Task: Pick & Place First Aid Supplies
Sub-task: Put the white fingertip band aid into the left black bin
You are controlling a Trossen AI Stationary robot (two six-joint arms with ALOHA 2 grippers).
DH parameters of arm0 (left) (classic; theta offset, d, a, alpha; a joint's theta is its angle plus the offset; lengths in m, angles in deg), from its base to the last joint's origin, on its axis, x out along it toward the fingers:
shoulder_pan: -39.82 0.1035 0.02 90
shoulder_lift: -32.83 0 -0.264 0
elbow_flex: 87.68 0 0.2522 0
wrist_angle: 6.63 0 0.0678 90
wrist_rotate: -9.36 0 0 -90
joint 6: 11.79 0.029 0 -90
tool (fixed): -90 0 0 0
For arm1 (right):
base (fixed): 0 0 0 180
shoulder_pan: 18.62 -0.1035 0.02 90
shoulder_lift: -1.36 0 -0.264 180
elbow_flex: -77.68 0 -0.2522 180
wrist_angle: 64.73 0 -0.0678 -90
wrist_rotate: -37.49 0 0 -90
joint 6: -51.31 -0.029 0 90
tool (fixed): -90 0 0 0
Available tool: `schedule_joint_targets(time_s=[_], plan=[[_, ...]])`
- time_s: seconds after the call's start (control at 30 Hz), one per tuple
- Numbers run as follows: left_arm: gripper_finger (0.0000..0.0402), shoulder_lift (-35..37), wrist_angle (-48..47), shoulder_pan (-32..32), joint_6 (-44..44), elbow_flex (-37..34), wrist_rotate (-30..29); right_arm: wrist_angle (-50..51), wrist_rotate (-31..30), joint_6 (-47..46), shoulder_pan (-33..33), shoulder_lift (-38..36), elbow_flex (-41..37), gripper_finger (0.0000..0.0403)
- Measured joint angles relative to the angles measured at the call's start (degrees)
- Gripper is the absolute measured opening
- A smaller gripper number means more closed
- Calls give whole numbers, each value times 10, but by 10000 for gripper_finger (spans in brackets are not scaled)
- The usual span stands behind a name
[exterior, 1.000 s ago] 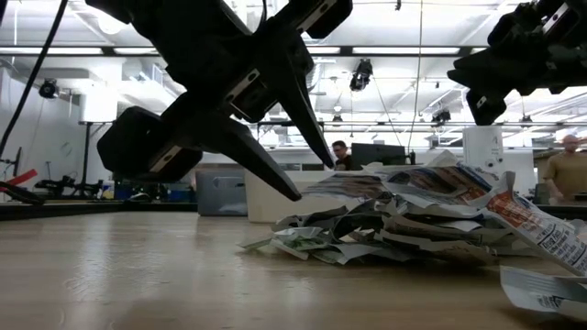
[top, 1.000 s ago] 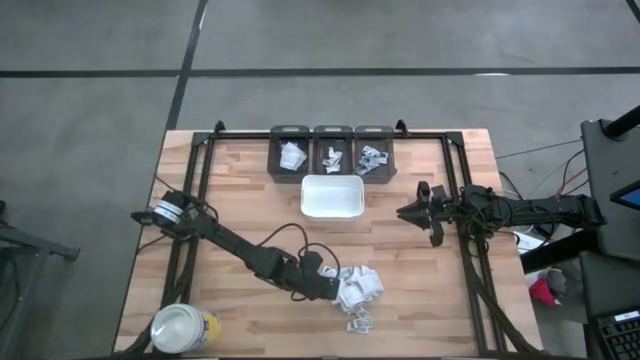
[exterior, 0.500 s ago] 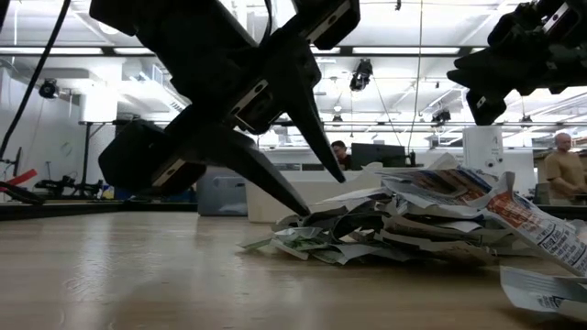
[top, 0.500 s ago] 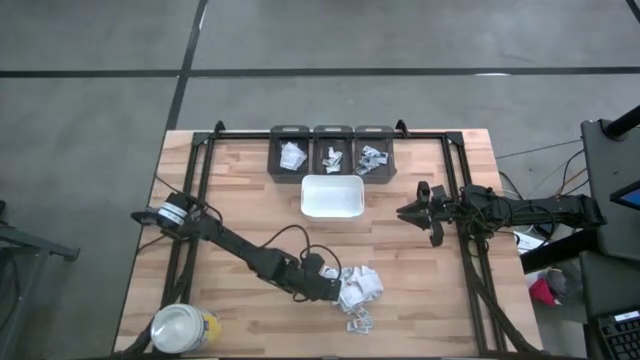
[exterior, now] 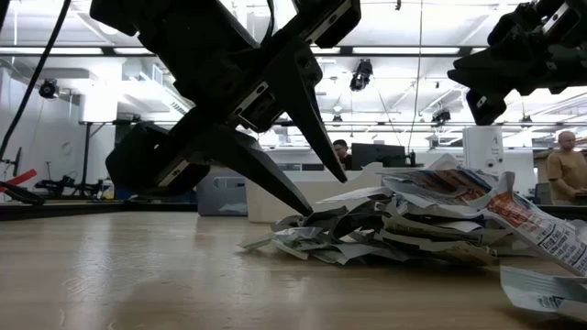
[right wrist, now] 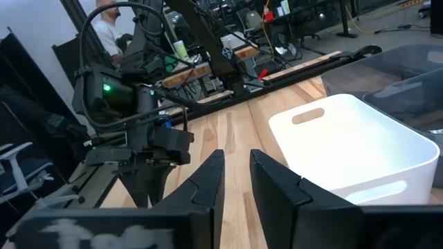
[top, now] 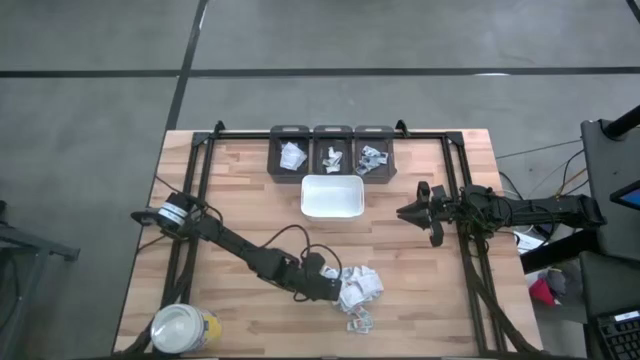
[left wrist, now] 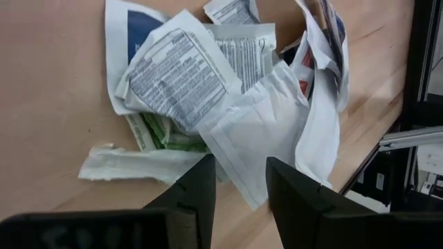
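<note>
From above, the left gripper [top: 337, 291] reaches low across the wooden counter [top: 240, 200] to the left edge of the heap of first aid supplies [top: 358, 288], which lies on the near half of the counter. The white tray [top: 331, 197] sits at the counter's middle, with three dark bins [top: 331, 150] behind it, each holding a few packets. A yellow jar [top: 184, 328] with a white lid stands at the near left corner. The right gripper [top: 408, 212] hovers just right of the tray, well apart from the heap.

At counter height, the left gripper [exterior: 295, 188] has its jaws spread, the lower tip down at the edge of the crumpled packets [exterior: 404, 220]; nothing is clamped between them. The right gripper [exterior: 500, 69] hangs high on the right. One packet [exterior: 546, 291] lies apart, nearer the camera.

In the left wrist view, the open jaws straddle a white sachet [left wrist: 259, 131] at the heap's edge, without closing on it.

In the right wrist view, the right arm's jaws stand narrowly parted and empty, with the tray [right wrist: 360, 149] ahead and the left arm farther off.
</note>
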Motion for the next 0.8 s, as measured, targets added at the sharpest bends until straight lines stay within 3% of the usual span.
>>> schedule_joint_targets(time_s=[0.23,0.6,0.8], plan=[[103,-1,0,0,10,0,-18,0,0,0,0,0,0,76],[7,-1,8,0,29,0,-44,0,0,0,0,0,0,89],[1,-1,21,0,53,0,-50,0,0,0,0,0,0,82]])
